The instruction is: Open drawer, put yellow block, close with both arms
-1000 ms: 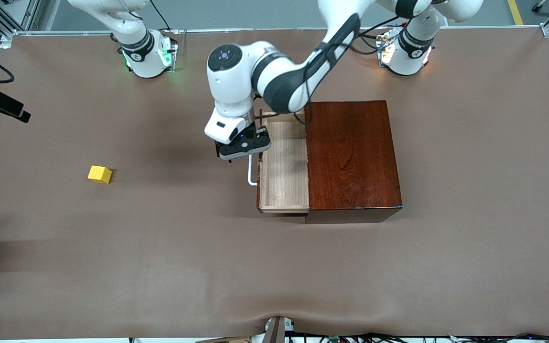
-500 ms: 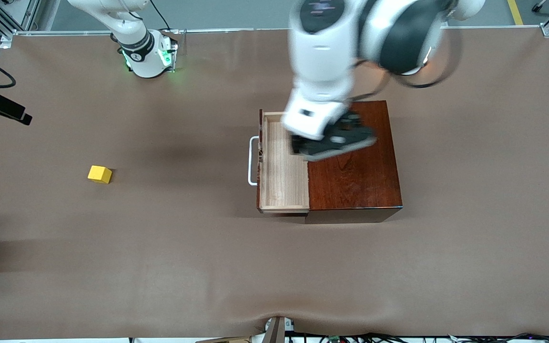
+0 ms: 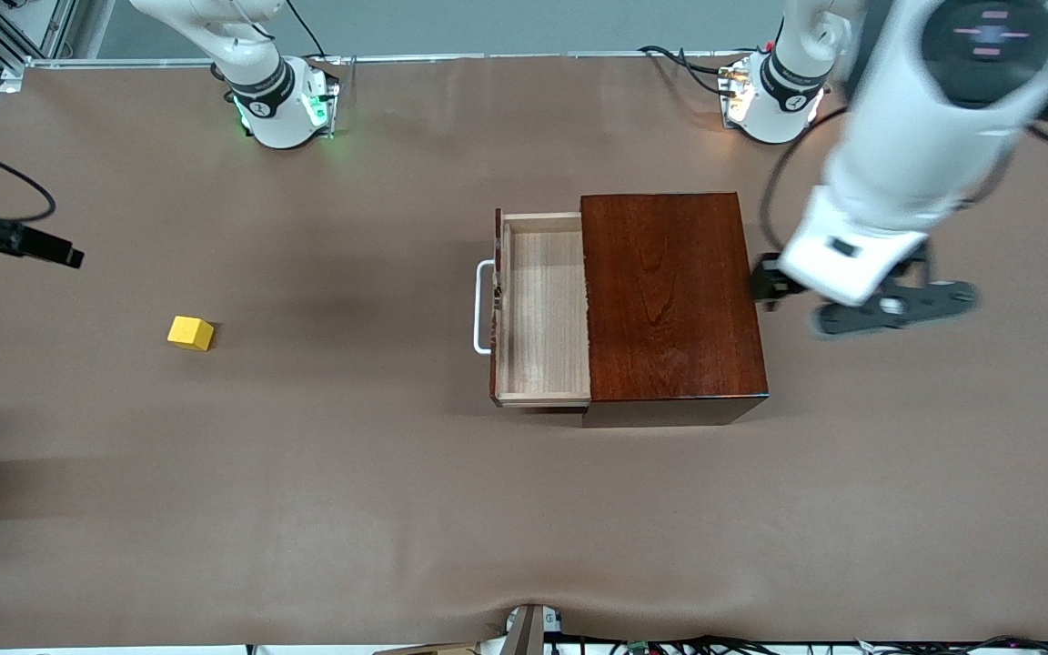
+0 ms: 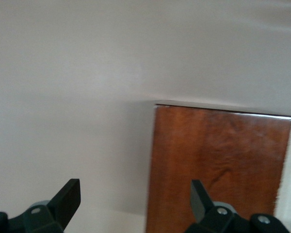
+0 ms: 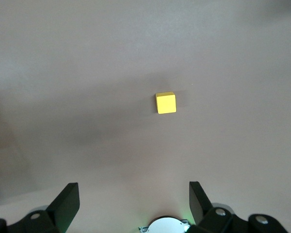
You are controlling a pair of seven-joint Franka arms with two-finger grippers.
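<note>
The drawer (image 3: 542, 309) stands pulled out of the mahogany box (image 3: 670, 291), its pale wood floor bare and its white handle (image 3: 482, 307) facing the right arm's end. The yellow block (image 3: 190, 333) lies alone on the brown table cover toward the right arm's end. My left gripper (image 3: 865, 305) hangs over the table beside the box, at the left arm's end. In the left wrist view the left gripper (image 4: 135, 204) is open and empty, with the box's edge (image 4: 218, 145) below it. My right gripper (image 5: 134, 199) is open, high above the yellow block (image 5: 165, 103).
The right arm's base (image 3: 283, 105) and the left arm's base (image 3: 774, 100) stand along the table's back edge. My black right gripper, with its arm's cable (image 3: 24, 241), juts in at the right arm's end. Bare brown cover surrounds the block.
The left arm has swung up from the drawer's handle, across the box top, to the table at the left arm's end. The drawer stays open and the block has not moved.
</note>
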